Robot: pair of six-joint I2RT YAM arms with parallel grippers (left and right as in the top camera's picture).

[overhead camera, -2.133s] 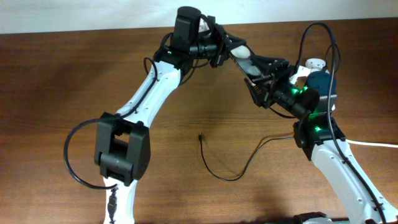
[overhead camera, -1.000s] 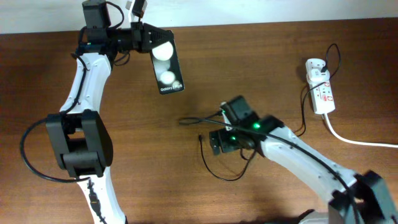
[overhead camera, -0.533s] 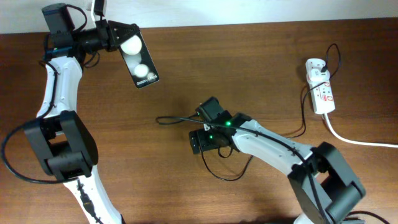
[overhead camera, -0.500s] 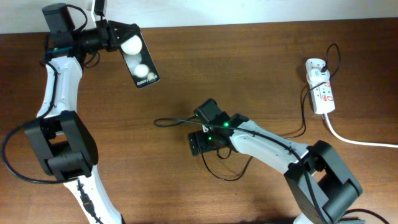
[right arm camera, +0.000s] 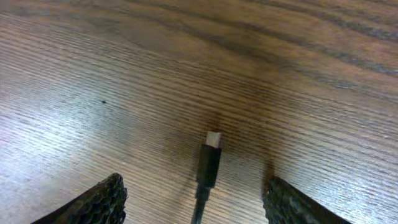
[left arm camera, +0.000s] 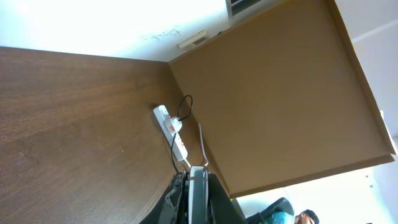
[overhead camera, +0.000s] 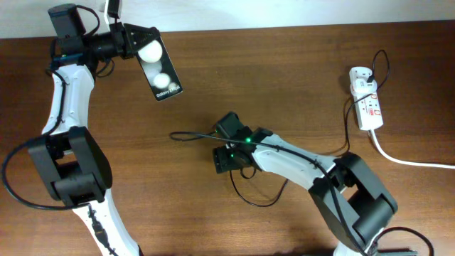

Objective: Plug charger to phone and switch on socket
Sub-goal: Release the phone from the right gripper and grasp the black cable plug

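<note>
With the phone [overhead camera: 161,72] gripped by the left hand [overhead camera: 136,41], the charger tip [right arm camera: 209,162] on the surface [right arm camera: 186,56] is straddled by the wide-spread right hand [right arm camera: 194,200] and may be knocked askew by off-centre closing.

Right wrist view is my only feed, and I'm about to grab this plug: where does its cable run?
Observer: From the right tool the charger makes one loop, then runs right and up to the white adapter at the far end of the socket.
Operator: And the phone?
Observer: The left tool holds the phone by one end, well to the left of your plug, glossy face toward the overhead camera.
Operator: Is its other end free?
Observer: Yes, the lettered end sticks out clear of the tool, angled roughly toward the right tool. The port itself is too small to see.
</note>
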